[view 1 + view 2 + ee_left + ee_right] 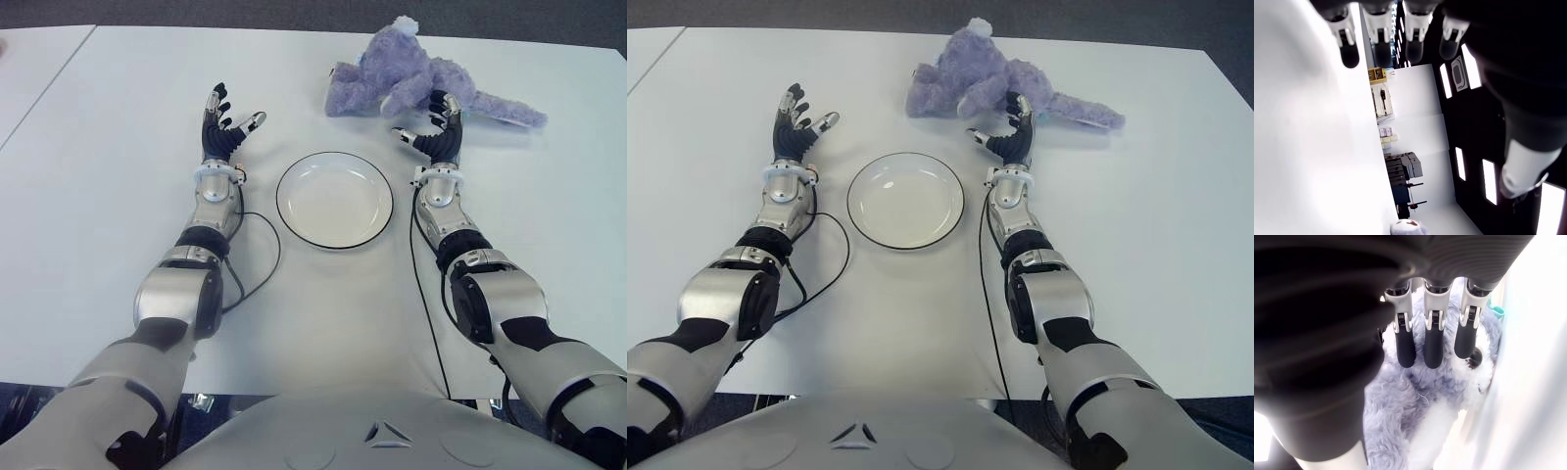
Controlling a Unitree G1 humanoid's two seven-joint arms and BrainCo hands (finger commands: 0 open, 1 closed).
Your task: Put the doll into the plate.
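Left hand [225, 129]: raised over the bare desk [98, 196], left of the plate; fingers spread, holding nothing.
Plate [334, 200]: white with a dark rim, between the two forearms, nothing in it.
Right hand [434, 132]: just right of the plate's far edge, reaching to the doll; fingers extended and loose, fingertips [1434, 352] at or just short of the fur. No grasp closed.
Doll [411, 73]: purple plush, lying on the desk beyond the plate and off to its right; near the plate but clear of it.
Progress: early, by my reading. The reach looks nearly made; the grasp, lift, carry to the plate and release are all left.
Eye views only: the whole layout, both arms, the gap between doll and plate.
Right wrist view only: three fingers right over the plush, a dark bead eye [1472, 358] beside them, a teal tag [1497, 310] at the edge.
Left wrist view only: room background past the desk edge; confirms an empty palm.
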